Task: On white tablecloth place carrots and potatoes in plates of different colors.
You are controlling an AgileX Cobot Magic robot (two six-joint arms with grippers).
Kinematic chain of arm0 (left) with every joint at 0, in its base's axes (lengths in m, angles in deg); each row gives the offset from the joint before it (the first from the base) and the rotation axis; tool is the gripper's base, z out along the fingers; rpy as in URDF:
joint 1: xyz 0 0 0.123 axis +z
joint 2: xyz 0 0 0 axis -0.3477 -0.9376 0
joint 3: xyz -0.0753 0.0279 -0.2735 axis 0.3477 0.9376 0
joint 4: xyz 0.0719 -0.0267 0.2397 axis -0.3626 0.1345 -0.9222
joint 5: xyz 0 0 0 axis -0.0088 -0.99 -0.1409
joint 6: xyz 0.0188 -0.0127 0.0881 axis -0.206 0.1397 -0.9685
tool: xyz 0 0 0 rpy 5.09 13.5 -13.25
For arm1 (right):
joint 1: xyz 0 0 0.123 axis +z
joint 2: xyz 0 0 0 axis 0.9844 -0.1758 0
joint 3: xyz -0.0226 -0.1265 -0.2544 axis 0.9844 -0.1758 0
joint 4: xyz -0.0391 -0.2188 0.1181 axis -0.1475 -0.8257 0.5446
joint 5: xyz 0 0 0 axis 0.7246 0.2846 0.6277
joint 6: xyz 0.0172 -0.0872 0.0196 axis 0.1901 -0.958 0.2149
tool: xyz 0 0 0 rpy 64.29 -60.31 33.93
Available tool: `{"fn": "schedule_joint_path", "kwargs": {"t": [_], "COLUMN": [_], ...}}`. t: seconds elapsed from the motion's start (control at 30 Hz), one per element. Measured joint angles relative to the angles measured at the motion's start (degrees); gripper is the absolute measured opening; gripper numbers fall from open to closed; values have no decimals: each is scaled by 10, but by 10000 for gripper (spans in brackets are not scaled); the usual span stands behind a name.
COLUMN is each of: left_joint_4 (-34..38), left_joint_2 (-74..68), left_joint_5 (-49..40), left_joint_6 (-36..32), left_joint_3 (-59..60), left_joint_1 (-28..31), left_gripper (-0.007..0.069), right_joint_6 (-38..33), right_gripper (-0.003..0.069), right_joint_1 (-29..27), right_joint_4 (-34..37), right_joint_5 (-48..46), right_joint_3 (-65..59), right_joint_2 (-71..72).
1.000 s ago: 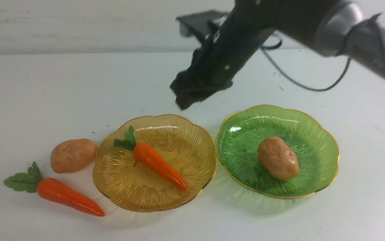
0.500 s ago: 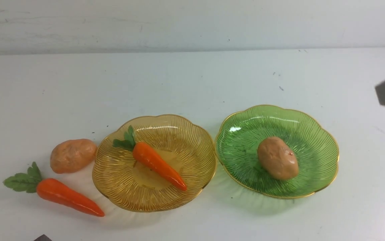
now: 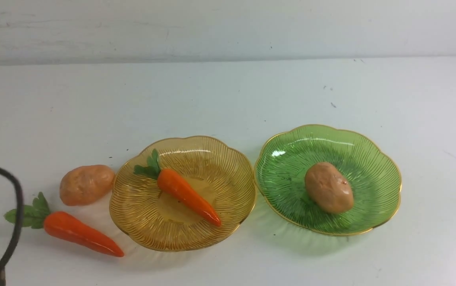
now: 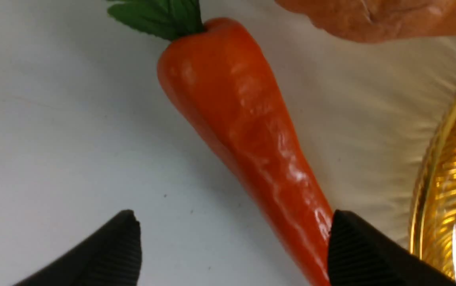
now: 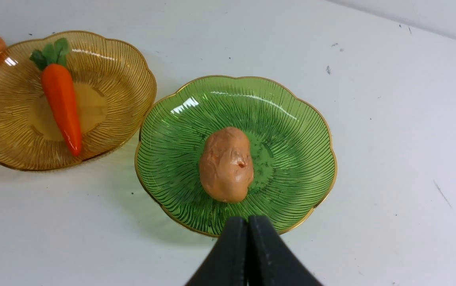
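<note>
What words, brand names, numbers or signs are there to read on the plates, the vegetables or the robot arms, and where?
None: no readable text on the amber plate, green plate, carrots or potatoes, nor on what shows of the arms.

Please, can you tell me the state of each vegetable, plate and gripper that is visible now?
carrot: lying in yellow plate
other carrot: lying on the table
potato: resting in green plate
other potato: on the table, beside yellow plate
yellow plate: holding one carrot
green plate: holding one potato
left gripper: open, empty
right gripper: shut, empty
</note>
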Motion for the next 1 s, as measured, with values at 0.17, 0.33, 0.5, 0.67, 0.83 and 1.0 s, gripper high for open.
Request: {"fn": "schedule_joint_path", "kwargs": {"t": [0.17,0.33,0.5,0.67,0.83,1.0], "left_joint_4": [-4,-31,-76,-105,-106,-44], "left_joint_2": [-56,-101,-99,-40,63,127], "left_joint_5": [42,53,16,-113,-188,-189], "left_joint_6": [81,113,71,-5,-45,-80], "left_joint_3": [-4,-16,-16,-12,-54,-108], "left_joint_1": [0,-1,-4,-4,-4,-4], "left_gripper": [578,573,340,211,209,209], "right_joint_6": [0,0,0,0,0,0], "right_gripper": [-15,-15,-15,-15,-15,-15], "right_joint_1": [0,0,0,0,0,0], "right_joint_4": [1,16,23,25,26,30], "right_joint_5": [0,0,0,0,0,-1], "right_joint_3": [0,0,0,0,0,0], "right_joint_2": [0,0,0,0,0,0]}}
